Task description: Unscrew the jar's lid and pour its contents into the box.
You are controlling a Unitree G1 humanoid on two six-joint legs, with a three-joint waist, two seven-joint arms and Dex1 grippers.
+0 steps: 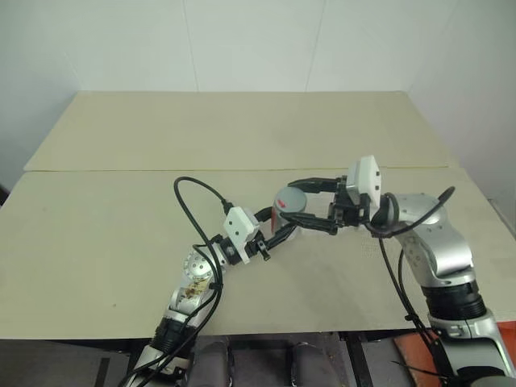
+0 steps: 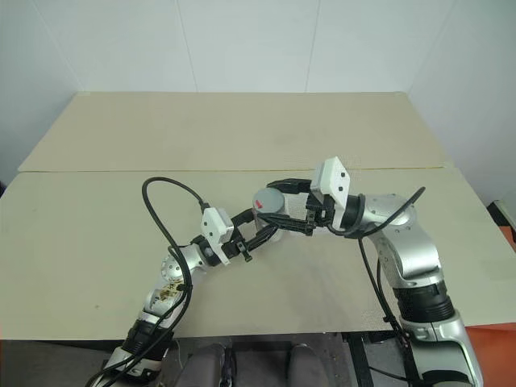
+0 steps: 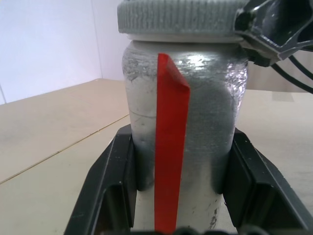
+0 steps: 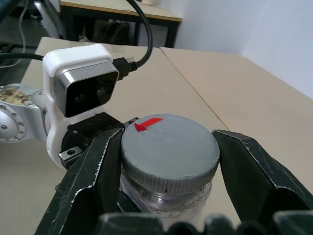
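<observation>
Left gripper [image 1: 278, 231] jaws clamp the upright jar [image 3: 183, 137] low on its body. Right gripper [image 4: 168, 161] jaws close level around the lid [image 4: 169, 152], axis vertical: ready to twist.

There are no words, numbers or brand names to read anywhere. The only signs are red marks. A long red stripe runs up the side of the jar [image 3: 183, 147], from its bottom toward 12 o'clock, ending in a slanted tip just under the lid [image 4: 169, 152]. On top of the lid, a small red arrow-like mark sits near the rim at about 11 o'clock in the right wrist view.
</observation>
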